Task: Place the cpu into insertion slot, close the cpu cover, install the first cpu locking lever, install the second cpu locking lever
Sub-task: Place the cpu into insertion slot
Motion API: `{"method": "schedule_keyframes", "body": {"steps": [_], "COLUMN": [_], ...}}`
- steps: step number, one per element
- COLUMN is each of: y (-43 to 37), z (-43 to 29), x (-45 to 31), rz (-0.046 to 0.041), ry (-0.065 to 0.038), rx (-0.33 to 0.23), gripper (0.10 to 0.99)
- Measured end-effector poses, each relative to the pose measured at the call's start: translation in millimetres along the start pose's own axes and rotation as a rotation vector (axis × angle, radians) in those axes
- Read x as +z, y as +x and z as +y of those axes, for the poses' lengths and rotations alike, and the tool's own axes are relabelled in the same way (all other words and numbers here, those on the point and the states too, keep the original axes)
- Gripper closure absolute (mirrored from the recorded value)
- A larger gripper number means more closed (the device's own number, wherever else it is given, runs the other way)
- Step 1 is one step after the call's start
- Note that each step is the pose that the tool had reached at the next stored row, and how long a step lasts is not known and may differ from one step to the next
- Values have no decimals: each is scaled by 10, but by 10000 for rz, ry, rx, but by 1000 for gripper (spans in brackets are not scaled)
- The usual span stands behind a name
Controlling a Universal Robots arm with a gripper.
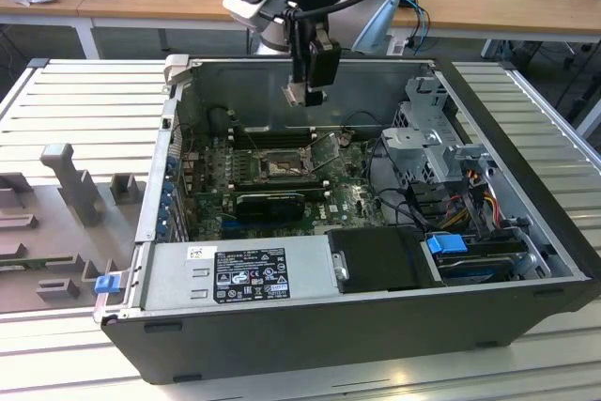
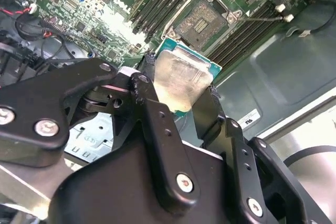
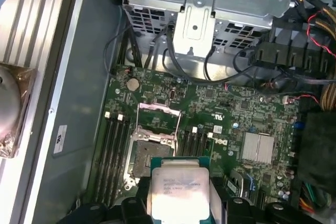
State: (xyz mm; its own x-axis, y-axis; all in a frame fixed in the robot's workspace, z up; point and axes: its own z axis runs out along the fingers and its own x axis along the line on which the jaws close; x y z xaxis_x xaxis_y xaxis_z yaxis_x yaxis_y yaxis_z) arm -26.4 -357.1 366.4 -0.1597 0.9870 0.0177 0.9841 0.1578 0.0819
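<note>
**Desk:** Exterior view first. Caught what?

**Photographer:** Caught the gripper (image 1: 299, 96) hanging over the open computer case (image 1: 376, 335), closed on the cpu (image 1: 293, 93). Placed the chip in the air at about twelve o'clock from the insertion slot (image 1: 280, 166), clear of the motherboard (image 1: 352, 199). Put the cpu cover (image 1: 325, 146) at about two o'clock from the slot, tipped up. Placed the power supply (image 1: 244, 269) at six o'clock, along the case's near wall.

**Desk:** And the second wrist view?

**Photographer:** Showed the cpu (image 2: 178, 72) pinched by its edges between two black fingers (image 2: 152, 106) of the gripper (image 2: 184, 95), silvery top toward the camera and green rim showing. Set the bare insertion slot (image 2: 202, 22) beyond the chip and apart from it, flanked by long black memory slots (image 2: 157, 3).

**Desk:** First wrist view?

**Photographer:** Gave the cpu (image 3: 178, 187) in the grasp of the gripper (image 3: 181, 208), overlapping one corner of the insertion slot (image 3: 143, 157) in the picture but not seated. Showed the cpu cover (image 3: 159, 118) swung up beside the uncovered socket. Framed a metal drive cage (image 3: 210, 3) beyond the board.
</note>
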Motion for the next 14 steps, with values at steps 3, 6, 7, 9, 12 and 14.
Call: {"method": "schedule_keyframes", "body": {"steps": [3,6,7,9,12,14], "y": [0,-1,-2,-3,-5,-5], "z": [-1,-6,-9,-16,-23,-28], "x": [9,79,110,186,274,330], "rz": [-35,-82,-85,-85,-94,-125], "ry": [-3,-14,-14,-9,18,15], "rx": [294,734,764,792,944,1342], "gripper": [561,561,561,561,561,561]}}
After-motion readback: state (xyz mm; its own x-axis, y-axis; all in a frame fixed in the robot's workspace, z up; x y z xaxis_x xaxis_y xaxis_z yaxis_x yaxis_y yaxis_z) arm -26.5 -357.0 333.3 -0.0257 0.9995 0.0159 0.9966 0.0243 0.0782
